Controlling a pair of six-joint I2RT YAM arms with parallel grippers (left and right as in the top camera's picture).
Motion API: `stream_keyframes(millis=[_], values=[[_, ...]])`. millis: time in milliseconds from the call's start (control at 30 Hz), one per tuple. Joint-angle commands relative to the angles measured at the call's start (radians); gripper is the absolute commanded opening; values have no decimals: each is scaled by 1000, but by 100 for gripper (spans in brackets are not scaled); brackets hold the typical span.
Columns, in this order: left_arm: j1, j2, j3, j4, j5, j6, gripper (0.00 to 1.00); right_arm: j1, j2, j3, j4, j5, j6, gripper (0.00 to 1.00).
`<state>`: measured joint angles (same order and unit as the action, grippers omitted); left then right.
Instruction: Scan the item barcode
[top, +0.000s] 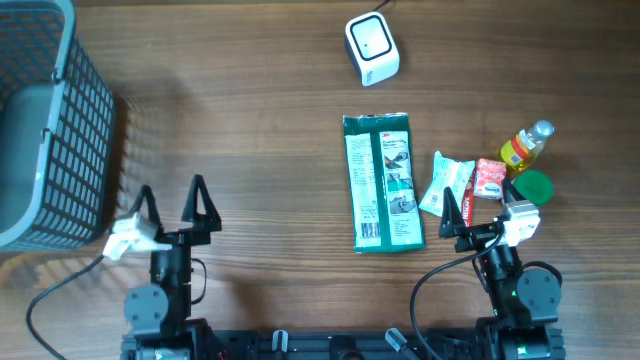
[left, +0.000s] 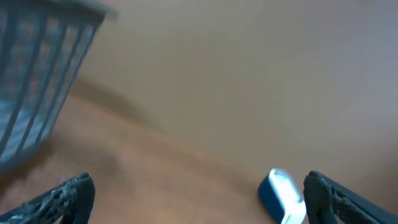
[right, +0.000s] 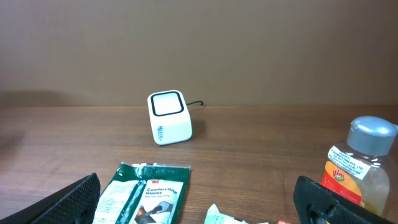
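A white cube-shaped barcode scanner (top: 371, 47) stands at the back of the table, its window facing up; the right wrist view shows the scanner (right: 169, 117) too. A green pack of gloves (top: 382, 182) lies flat in the middle, and the same pack (right: 146, 196) sits just ahead of my right gripper's left finger. My right gripper (top: 478, 205) is open and empty near the front right, beside the small items. My left gripper (top: 172, 195) is open and empty at the front left. In the blurred left wrist view the scanner (left: 283, 193) shows beside the right finger (left: 339, 199).
A grey wire basket (top: 45, 120) fills the left edge. By the right gripper lie a white-green packet (top: 446, 184), a red packet (top: 489, 180), a small yellow-labelled bottle (top: 526, 146) and a green lid (top: 533, 187). The bottle (right: 360, 165) stands close to the right finger.
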<state>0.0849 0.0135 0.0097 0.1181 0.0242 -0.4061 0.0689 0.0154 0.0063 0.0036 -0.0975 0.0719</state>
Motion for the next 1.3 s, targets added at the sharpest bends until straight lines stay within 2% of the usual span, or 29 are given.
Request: stream_keyframes(millis=[0,67,167,1267], values=[[-5,-10,-4,-138,0,10,100,-5,-11,-1,3,-16,-18,100],[-5,-10,-4,-199,-16,11,100,-5,-11,-1,3,-16,-18,100],[-8,-10,-4,-194,-15,93,100,-5,-11,-1,3,-16,-18,100],[-12,-10,-4,-194,-15,92,100,-5,-11,-1,3,-16,-18,100]])
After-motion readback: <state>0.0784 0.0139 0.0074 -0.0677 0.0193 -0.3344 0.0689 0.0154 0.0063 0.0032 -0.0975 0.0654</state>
